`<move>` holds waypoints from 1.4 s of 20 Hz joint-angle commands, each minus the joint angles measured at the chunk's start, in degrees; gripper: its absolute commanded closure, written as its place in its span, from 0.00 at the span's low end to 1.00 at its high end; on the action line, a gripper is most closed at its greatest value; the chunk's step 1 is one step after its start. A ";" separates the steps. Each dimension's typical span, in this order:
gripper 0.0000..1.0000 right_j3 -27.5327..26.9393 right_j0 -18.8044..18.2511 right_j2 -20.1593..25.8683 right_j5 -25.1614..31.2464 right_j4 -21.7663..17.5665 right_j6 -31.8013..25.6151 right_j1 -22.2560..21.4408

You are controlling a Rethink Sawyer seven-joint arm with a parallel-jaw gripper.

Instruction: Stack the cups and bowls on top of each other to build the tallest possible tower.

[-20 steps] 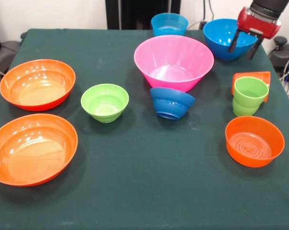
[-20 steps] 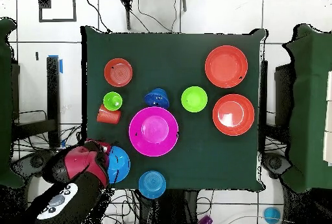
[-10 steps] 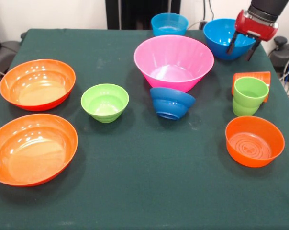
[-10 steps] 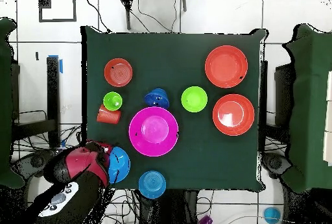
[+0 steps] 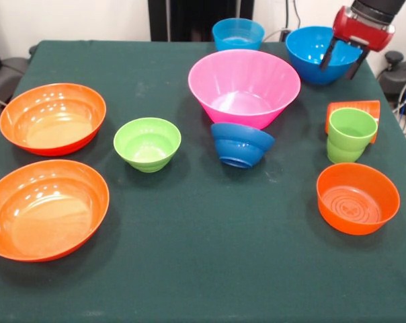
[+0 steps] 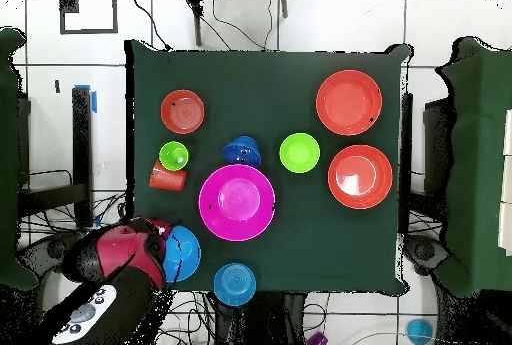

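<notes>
Reading the front view from bottom to top: nothing is stacked yet, so no tower exists. Lower left, a wide orange bowl [image 5: 47, 209]; lower right, a smaller orange bowl [image 5: 357, 198]. Mid-left, a second wide orange bowl [image 5: 52, 118], with a small green bowl [image 5: 147, 143] to its right. At centre, a dark blue bowl [image 5: 242, 144] sits tipped, apparently leaning on the wall of the big pink bowl [image 5: 244, 87] behind it. Mid-right, a green cup [image 5: 350, 134] stands upright, touching an orange cup [image 5: 354, 109] that lies on its side behind it. Top centre, a light blue bowl [image 5: 238, 33]; upper right, a second blue bowl [image 5: 322, 54].

Gripper [image 5: 342, 59] hangs at the upper right over the right rim of that second blue bowl, fingers spread wide, holding nothing.

Risks, as judged:
- A finger landing on the rim instead of straddling it could tip or skate the glossy bowl toward the table edge, which is close there.
- Moving the pink bowl would likely drop or roll the leaning dark blue bowl.
- The lying orange cup may roll if nudged and topple the green cup.
- Small bowls under large ones would make a wobbly stack.

Writing: no brands, labels or legible text found on any item.
</notes>
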 commanded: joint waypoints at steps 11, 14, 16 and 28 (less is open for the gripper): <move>0.00 -1.22 6.11 -0.75 18.56 -2.29 8.06 -12.25; 0.00 1.41 6.66 -0.59 17.68 -2.43 7.77 -14.26; 0.00 2.62 6.67 -0.34 16.64 -2.56 7.53 -14.72; 0.00 6.63 4.07 1.89 11.05 -3.80 5.42 -15.36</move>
